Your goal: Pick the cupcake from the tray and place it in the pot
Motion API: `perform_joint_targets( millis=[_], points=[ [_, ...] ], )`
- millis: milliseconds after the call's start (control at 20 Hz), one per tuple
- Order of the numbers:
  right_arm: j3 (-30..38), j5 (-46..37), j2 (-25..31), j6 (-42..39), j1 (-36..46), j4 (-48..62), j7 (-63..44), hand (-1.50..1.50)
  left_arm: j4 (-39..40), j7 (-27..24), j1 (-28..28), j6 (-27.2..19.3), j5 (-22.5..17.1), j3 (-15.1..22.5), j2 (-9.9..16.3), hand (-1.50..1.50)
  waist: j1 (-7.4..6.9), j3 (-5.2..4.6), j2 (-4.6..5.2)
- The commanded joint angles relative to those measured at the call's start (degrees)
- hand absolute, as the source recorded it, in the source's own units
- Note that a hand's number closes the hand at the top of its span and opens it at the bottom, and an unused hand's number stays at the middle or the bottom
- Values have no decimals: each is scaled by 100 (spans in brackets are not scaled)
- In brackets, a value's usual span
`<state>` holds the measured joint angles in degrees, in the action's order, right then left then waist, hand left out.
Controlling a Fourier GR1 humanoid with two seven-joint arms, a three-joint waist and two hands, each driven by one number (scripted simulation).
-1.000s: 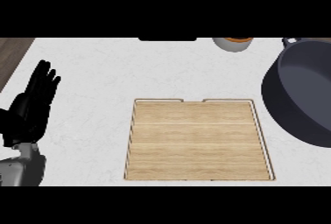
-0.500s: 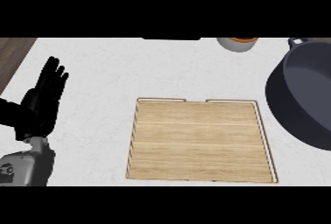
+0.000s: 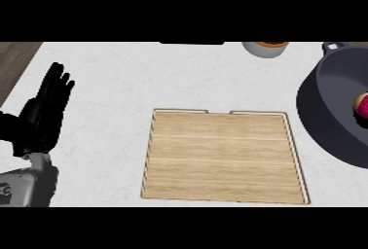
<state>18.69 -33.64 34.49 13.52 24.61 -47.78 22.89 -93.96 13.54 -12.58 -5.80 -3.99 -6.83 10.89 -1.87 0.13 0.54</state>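
The black left hand (image 3: 45, 109) rests at the left edge of the view, fingers straight and spread upward, holding nothing, its grey forearm (image 3: 27, 182) rising from the lower left corner. Out to its right lies the flat light wooden tray (image 3: 224, 156), rectangular, sitting square on the white speckled bench (image 3: 144, 73) — well apart from the hand. Further right sits the big dark grey pot (image 3: 332, 121), cut off by the view's edge, and inside it, right at the edge, a sliver of the pink-topped cupcake (image 3: 361, 107) shows. Up by the bench's far edge stands a small grey cup with an orange top (image 3: 265, 48).
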Motion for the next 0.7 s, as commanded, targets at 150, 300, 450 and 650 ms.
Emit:
perform_joint_targets(
  millis=[150,300,450,650],
  points=[
    [89,186,51,-791,1093,1907,364,-150,281,80,-424,-119,107,56,-68,0,-35,9,44],
    [192,407,31,-1312,1148,2310,842,-150,302,-209,-144,-6,41,10,-90,0,-44,9,39],
    [645,953,131,-1830,1242,2469,1352,-150,179,-181,-6,76,-13,-64,15,0,-39,13,33],
    [1230,1625,169,-2332,1488,2653,1436,-150,-78,-78,209,47,88,172,-126,0,2,9,-8]
  ],
)
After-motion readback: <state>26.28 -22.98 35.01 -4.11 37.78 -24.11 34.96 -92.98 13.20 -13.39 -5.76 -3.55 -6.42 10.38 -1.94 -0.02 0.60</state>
